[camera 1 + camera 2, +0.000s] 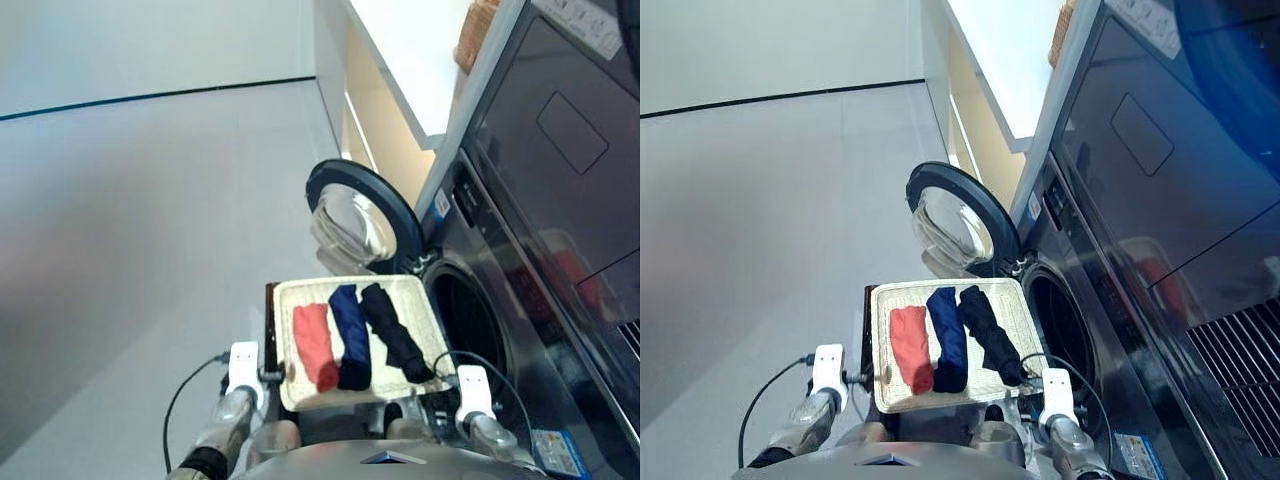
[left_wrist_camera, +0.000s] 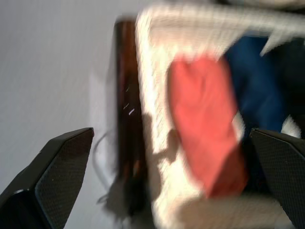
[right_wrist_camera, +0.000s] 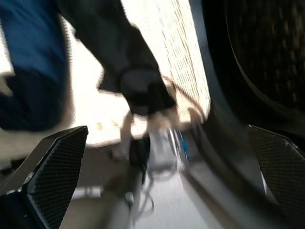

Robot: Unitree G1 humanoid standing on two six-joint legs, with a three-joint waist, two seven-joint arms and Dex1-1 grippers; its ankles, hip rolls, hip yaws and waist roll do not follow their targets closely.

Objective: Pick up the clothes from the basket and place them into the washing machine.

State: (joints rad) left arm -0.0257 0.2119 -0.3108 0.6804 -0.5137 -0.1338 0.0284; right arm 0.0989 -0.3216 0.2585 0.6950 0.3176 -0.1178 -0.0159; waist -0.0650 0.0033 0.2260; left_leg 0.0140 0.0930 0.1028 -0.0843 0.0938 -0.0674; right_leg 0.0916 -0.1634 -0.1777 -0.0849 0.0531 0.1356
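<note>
The cream-white basket (image 1: 418,312) sits in front of the washing machine (image 1: 520,330) on a dark brown stand (image 1: 270,322). Three rolled clothes lie side by side in it: coral red (image 1: 314,343), navy blue (image 1: 350,335) and black (image 1: 392,333). The round drum opening (image 1: 470,320) is just right of the basket. The porthole door (image 1: 362,215) is swung open behind it. My left gripper (image 2: 171,133) is open at the basket's near left corner, facing the red roll (image 2: 205,124). My right gripper (image 3: 167,129) is open at the near right corner, by the black roll's end (image 3: 138,90).
A white counter (image 1: 410,50) with a small tan wicker basket (image 1: 477,30) stands behind the door. A dark appliance (image 1: 570,130) is stacked above the washer. Grey floor (image 1: 130,250) spreads to the left. A black cable (image 1: 185,395) loops from my left wrist.
</note>
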